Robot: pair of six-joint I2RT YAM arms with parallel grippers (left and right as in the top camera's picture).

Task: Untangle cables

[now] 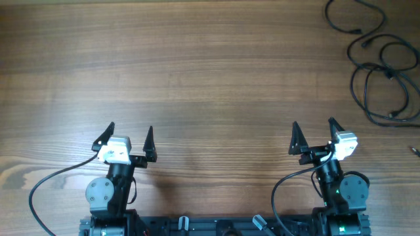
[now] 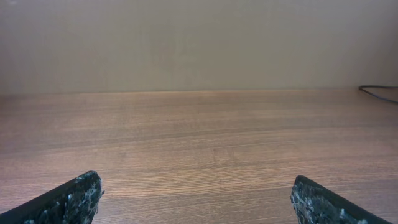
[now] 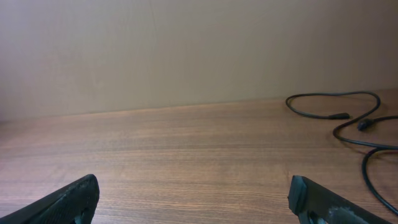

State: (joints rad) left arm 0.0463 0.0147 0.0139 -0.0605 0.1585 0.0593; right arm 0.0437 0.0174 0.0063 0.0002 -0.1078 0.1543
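Observation:
The cables [image 1: 379, 65] are thin black cords in loose overlapping loops at the far right of the wooden table, with small plugs at the ends. Part of them shows in the right wrist view [image 3: 339, 115] at the right edge, and one strand shows in the left wrist view [image 2: 379, 93] at the far right. My left gripper [image 1: 127, 139] is open and empty near the front left. My right gripper [image 1: 315, 132] is open and empty near the front right, well short of the cables. Both sets of fingertips show wide apart in the wrist views, left [image 2: 196, 199] and right [image 3: 193, 199].
The wooden table [image 1: 210, 78] ends at a plain beige wall at the back. Thicker black wires run from each arm base at the front edge [image 1: 46, 187]. A small dark item [image 1: 415, 150] lies at the right edge.

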